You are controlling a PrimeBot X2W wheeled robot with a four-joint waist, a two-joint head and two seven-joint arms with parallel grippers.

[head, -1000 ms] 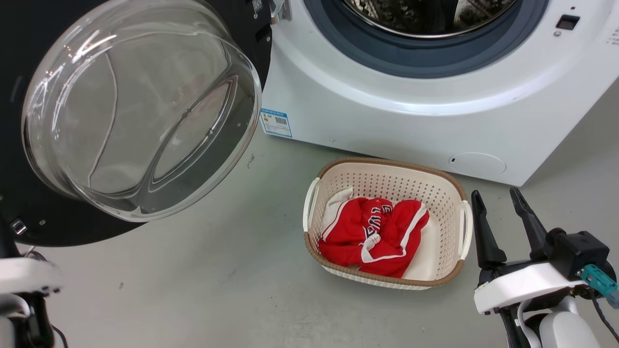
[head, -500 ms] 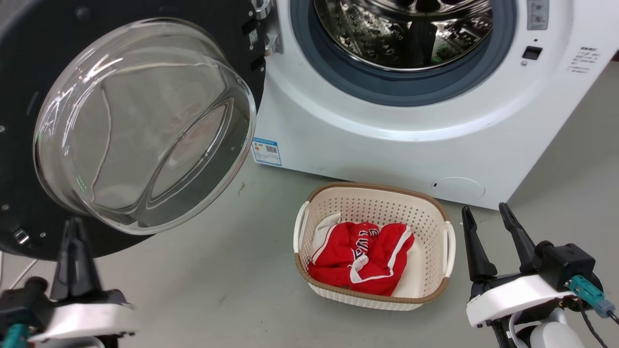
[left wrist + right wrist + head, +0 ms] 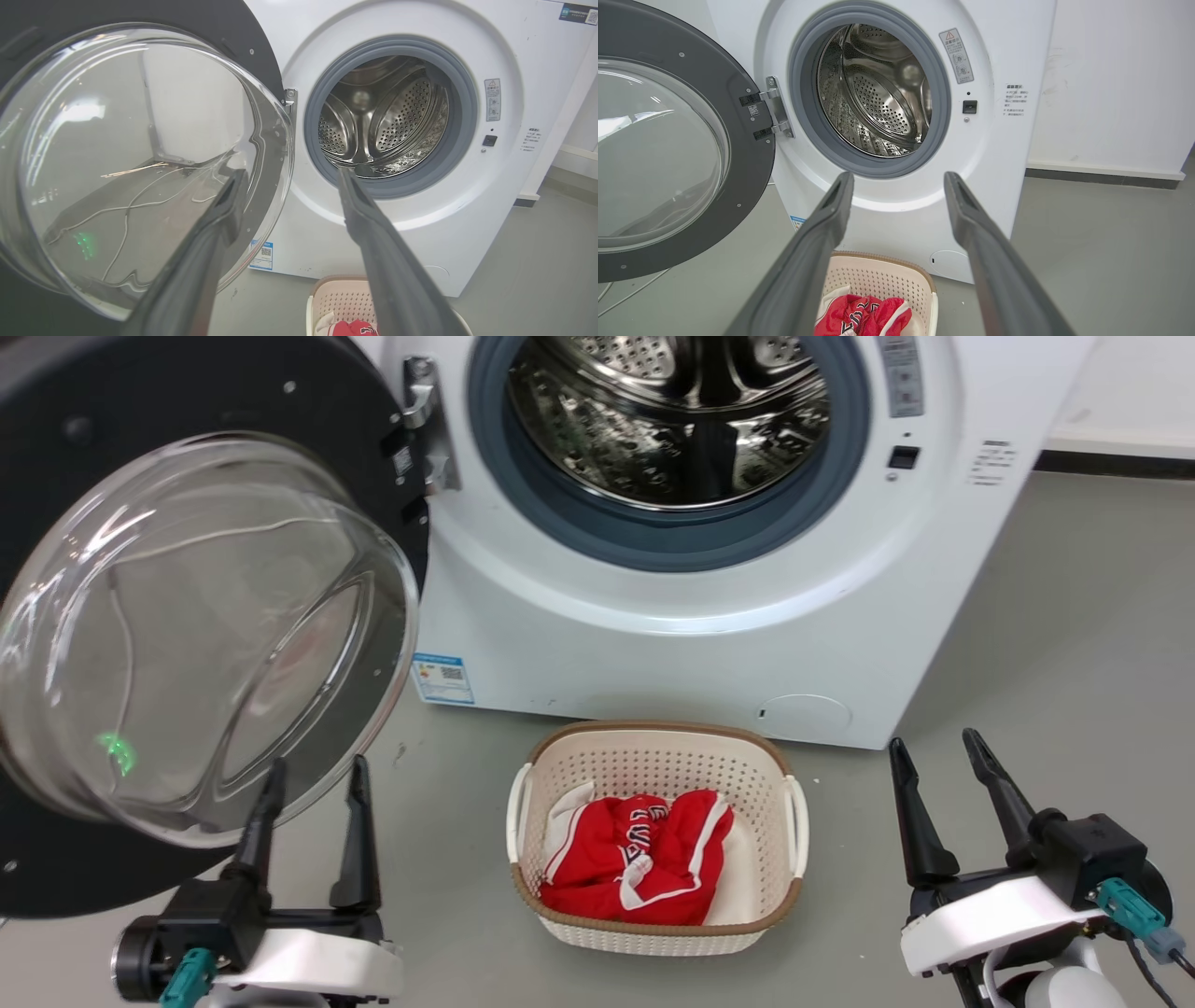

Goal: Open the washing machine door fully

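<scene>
Starting nearest the robot, the left gripper [image 3: 317, 763] sat at the lower left of the head view, its fingers spread apart with nothing between them. A second earlier only a pale part of that arm had shown there, and half a second earlier one dark finger. The arm had therefore drawn back to a rest-like pose, while the head camera itself had swung to take in more of the machine. The right gripper [image 3: 934, 739] waited at the lower right, fingers likewise parted and empty, much as before.

Between the two, a pale basket [image 3: 653, 730] holding a red garment [image 3: 644, 859] stood on the floor [image 3: 1027, 616]. Just past the left fingertips hung the washing machine door [image 3: 187, 616]. It was swung out to the left of the machine on its hinge [image 3: 425, 425], its glass bowl turned toward the robot and well clear of the opening. Whether the fingertips brushed the bowl's rim could not be told.

Beyond, the grey-blue rubber ring [image 3: 653, 537] and the steel drum [image 3: 667, 420] lay wholly exposed. By that, the opening looked done or nearly so, and the arm's retreat suggested that no further push was intended.
</scene>
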